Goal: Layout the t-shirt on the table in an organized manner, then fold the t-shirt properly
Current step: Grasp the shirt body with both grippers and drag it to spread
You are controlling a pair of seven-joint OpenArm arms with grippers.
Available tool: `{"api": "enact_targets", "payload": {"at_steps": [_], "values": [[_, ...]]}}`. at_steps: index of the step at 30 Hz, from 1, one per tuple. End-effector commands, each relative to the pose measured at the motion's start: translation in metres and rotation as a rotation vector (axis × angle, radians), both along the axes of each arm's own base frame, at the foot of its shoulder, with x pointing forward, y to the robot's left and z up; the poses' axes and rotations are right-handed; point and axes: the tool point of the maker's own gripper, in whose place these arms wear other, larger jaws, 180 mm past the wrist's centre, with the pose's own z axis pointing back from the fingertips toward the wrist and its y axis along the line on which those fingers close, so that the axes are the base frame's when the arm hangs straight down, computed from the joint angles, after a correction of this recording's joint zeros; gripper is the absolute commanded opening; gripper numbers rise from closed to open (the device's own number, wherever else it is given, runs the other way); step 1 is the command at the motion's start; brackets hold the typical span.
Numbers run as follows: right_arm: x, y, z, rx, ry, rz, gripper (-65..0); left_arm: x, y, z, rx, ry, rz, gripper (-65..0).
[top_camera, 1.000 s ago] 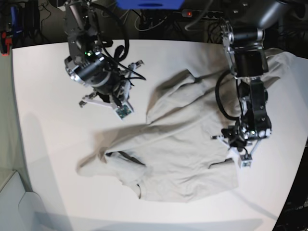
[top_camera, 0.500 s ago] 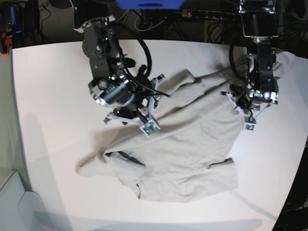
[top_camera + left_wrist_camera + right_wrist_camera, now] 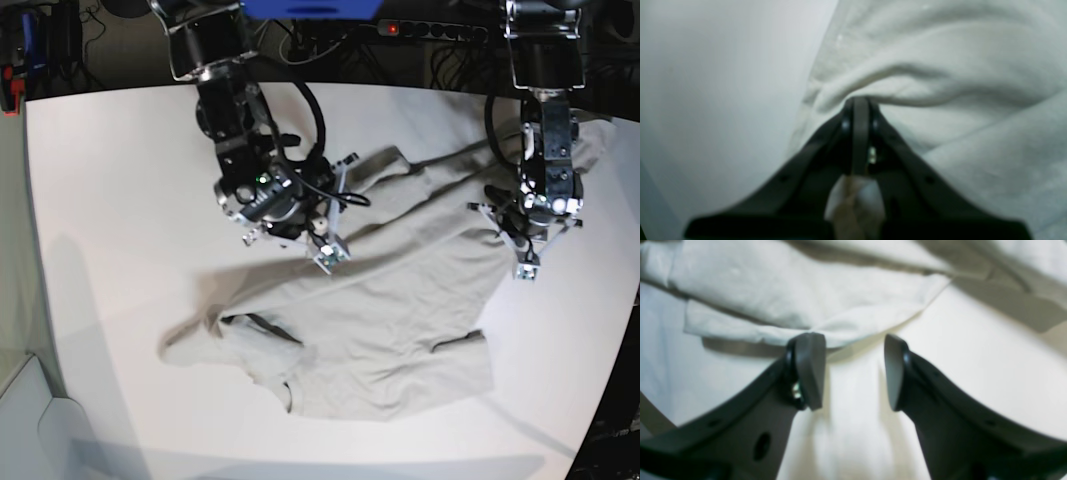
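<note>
While the t-shirt [image 3: 380,310] lies rumpled across the smooth white worktop [image 3: 100,200], its soft beige cotton is seen bunched in ridges and folds, with one sleeve trailing toward the near-left. The left tool [image 3: 857,110] is seen pinched tight on a fold at the shirt's edge, cloth gathered between its dark tips. The right tool [image 3: 853,371] stands spread, nothing held, both pads still above the cloth. Compared with a second ago, both arms are found shifted; the right tool, previously over bare worktop, is now at the shirt's upper-left edge.
</note>
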Motion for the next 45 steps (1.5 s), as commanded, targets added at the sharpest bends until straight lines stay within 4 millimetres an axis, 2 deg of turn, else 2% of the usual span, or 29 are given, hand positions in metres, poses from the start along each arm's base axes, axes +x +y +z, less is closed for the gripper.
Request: {"api": "enact_targets", "payload": {"at_steps": [1, 6, 11, 17, 24, 26, 29, 34, 37, 39, 42, 45], "values": [[0.011, 0.007, 0.014, 0.028, -0.047, 0.010, -35.6, -0.016, 0.002, -0.013, 0.004, 0.086, 0.011, -64.9], [0.010, 0.009, 0.014, 0.030, -0.046, 0.017, -35.5, -0.016, 0.001, -0.014, 0.001, 0.086, 0.011, -64.9], [0.001, 0.015, -0.005, 0.025, 0.017, 0.027, -35.5, -0.016, 0.000, -0.013, -0.002, 0.084, 0.010, -64.9], [0.004, 0.021, -0.004, 0.044, 0.002, 0.038, -35.7, -0.017, -0.001, -0.013, -0.003, 0.084, 0.010, -64.9], [-0.011, 0.059, 0.003, 0.050, -0.034, 0.172, -36.1, -0.019, -0.001, -0.014, -0.004, 0.087, 0.010, -64.9], [-0.011, 0.066, 0.004, 0.076, -0.054, 0.181, -39.0, -0.019, -0.001, -0.015, -0.006, 0.088, 0.010, -64.9], [-0.014, 0.067, -0.010, 0.072, -0.024, 0.184, -47.0, -0.020, -0.001, -0.015, -0.005, 0.089, 0.008, -64.9], [-0.008, 0.062, -0.030, 0.027, 0.028, 0.192, -65.0, -0.020, -0.001, -0.015, -0.002, 0.091, 0.008, -64.9], [-0.006, 0.057, -0.032, 0.007, 0.029, 0.192, -64.5, -0.020, -0.001, -0.015, -0.002, 0.091, 0.008, -64.9], [-0.001, 0.045, -0.031, -0.014, 0.012, 0.186, -64.6, -0.020, 0.000, -0.015, -0.001, 0.091, 0.008, -64.9], [0.008, 0.025, -0.014, -0.051, -0.046, 0.175, -64.6, -0.020, 0.003, -0.014, 0.005, 0.088, 0.012, -64.9], [0.020, -0.008, 0.008, -0.117, -0.115, 0.152, -64.6, -0.018, 0.005, -0.012, 0.006, 0.083, 0.016, -64.9]]}}
